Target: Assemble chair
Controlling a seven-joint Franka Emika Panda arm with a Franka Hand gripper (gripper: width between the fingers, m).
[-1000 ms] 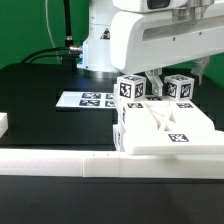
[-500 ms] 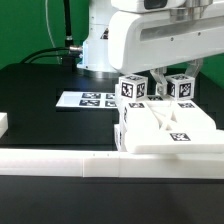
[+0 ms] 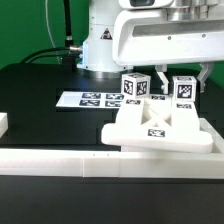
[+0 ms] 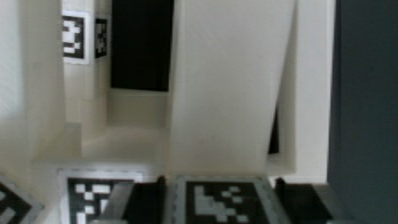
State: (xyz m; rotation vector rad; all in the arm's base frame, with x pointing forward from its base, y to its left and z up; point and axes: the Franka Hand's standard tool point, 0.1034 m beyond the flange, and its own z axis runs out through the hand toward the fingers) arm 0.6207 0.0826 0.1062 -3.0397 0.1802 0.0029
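The chair is a partly joined set of white parts. In the exterior view a flat slotted panel (image 3: 158,128) with a tag on top lies against the border rail. Two upright tagged posts stand behind it, one on the left (image 3: 135,87) and one on the right (image 3: 185,90). My gripper (image 3: 183,84) comes down from above, with dark fingers on either side of the right post. In the wrist view a tagged white block (image 4: 222,198) sits tight between my two dark fingers (image 4: 150,200). Tall white panels (image 4: 222,90) rise beyond it. The gripper is shut on this post.
The marker board (image 3: 88,100) lies flat on the black table at the exterior view's left of the chair. The long plain white border rail (image 3: 60,160) runs along the front. A small white block (image 3: 3,122) sits at the far left edge. The robot base (image 3: 100,40) stands behind.
The chair assembly has turned and shifted. The slotted panel now lies flatter and reaches further to the exterior view's left. The two tagged posts and my gripper have moved slightly right.
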